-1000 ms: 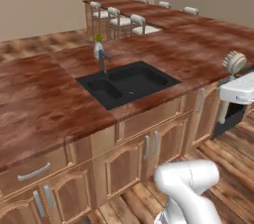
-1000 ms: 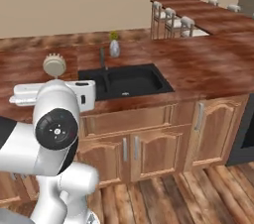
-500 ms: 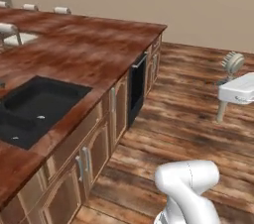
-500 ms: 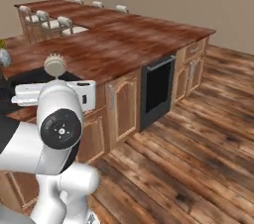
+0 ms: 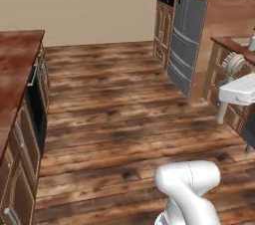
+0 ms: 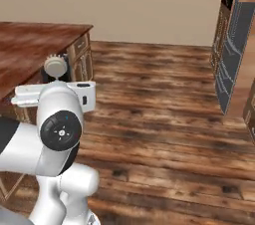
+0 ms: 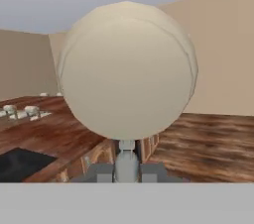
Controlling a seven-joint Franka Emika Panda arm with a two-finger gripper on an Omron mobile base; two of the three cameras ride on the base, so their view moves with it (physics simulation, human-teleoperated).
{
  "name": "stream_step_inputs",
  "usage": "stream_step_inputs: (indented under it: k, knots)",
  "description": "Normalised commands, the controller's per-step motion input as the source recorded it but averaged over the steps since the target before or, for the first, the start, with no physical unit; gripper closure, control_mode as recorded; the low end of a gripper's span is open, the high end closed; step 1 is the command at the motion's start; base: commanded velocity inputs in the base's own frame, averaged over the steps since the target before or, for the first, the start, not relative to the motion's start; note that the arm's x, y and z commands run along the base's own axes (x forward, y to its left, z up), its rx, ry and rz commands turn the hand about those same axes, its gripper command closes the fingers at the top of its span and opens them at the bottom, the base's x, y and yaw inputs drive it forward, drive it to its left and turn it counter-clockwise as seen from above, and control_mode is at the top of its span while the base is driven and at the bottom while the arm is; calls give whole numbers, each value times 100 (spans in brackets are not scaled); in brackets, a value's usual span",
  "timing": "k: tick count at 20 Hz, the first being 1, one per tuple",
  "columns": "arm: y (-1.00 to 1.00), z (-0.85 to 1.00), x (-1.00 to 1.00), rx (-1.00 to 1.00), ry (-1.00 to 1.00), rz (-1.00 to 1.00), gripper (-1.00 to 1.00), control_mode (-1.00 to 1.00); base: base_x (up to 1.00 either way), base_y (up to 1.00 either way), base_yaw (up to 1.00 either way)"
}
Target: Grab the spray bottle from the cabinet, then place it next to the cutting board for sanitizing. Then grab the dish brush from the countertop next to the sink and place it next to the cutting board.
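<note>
My gripper (image 7: 126, 171) is shut on the grey handle of the dish brush (image 7: 126, 69), and the round tan bristle head stands upright above the fingers (image 7: 101, 172). The left base view has the brush (image 5: 233, 63) above my white hand at the right edge. From the right base it is the brush (image 6: 56, 64) on top of the hand, in front of the countertop (image 6: 35, 45). A corner of the black sink (image 7: 20, 161) lies low on the left of the hand view. On a far counter (image 5: 230, 45) sit a pale flat patch and a slim grey thing, too small to tell.
A wide wooden floor (image 5: 114, 114) lies ahead. A grey fridge (image 5: 187, 30) and a tall wooden unit with a dark oven (image 5: 167, 0) stand at the right. A dark appliance front (image 5: 36, 104) is set into the island on the left.
The whole scene has swung as the base turned from the sink counter toward the open floor and the fridge side. The brush stays in the gripper, at the same place beside the arm.
</note>
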Motion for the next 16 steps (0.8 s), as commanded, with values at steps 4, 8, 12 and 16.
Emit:
stream_step_inputs:
  k: [4,8,12,16]
  knots:
    - [0,0,0,0,0,0,100,100,57,0,-74]
    - [0,0,0,0,0,0,100,100,82,0,-64]
    - [0,0,0,0,0,0,100,100,81,0,-65]
    - [0,0,0,0,0,0,100,100,93,9,-63]
